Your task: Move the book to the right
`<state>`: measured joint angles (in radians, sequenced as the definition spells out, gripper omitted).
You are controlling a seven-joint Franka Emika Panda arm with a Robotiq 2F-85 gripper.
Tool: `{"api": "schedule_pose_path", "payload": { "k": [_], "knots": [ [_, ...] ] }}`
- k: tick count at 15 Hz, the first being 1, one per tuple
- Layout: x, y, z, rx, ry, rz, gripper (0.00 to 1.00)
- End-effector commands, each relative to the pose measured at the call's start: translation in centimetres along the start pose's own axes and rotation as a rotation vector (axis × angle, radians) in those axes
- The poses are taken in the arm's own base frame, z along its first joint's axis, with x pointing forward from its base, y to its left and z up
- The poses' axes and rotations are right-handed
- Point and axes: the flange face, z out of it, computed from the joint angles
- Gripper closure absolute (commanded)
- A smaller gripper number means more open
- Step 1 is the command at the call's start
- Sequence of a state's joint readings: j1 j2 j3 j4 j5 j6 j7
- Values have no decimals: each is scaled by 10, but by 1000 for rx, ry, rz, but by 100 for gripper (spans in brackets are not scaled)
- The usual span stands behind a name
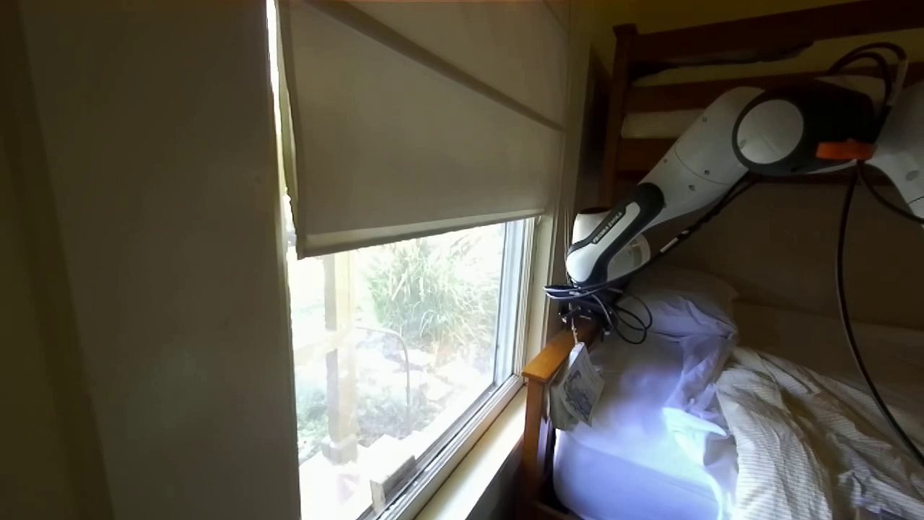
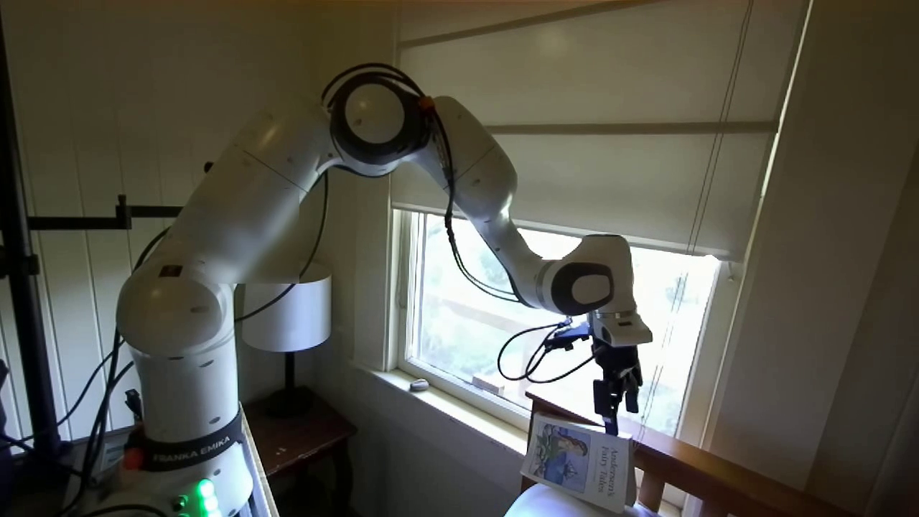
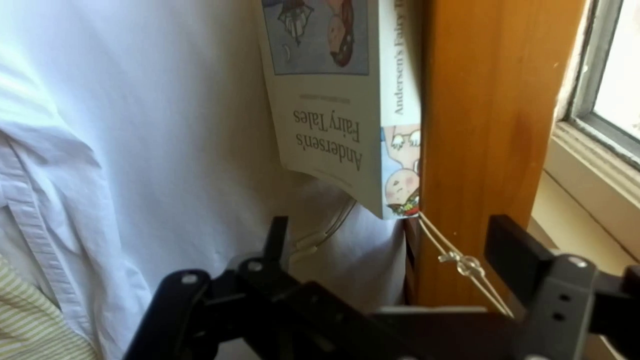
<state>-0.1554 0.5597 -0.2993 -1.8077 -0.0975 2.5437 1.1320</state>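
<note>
Gaping above one book (image 2: 576, 462): two jaws

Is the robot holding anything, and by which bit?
Nothing is held: the claw is wide open in the wrist view, not closed on any part of the book.

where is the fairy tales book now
In the wrist view, the book is at upper centre, just left of the wooden bed rail, with white bedding on its left.
</note>
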Motion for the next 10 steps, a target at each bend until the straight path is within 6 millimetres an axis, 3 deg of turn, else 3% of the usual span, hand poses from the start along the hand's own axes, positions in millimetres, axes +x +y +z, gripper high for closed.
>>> {"api": "schedule_pose_path", "payload": {
  "k": [1, 8, 10],
  "knots": [
    [8, -13, 16, -15, -24, 18, 0],
    [8, -27, 40, -63, -23, 7, 0],
    [7, -27, 41, -68, -20, 7, 21]
  ]
}}
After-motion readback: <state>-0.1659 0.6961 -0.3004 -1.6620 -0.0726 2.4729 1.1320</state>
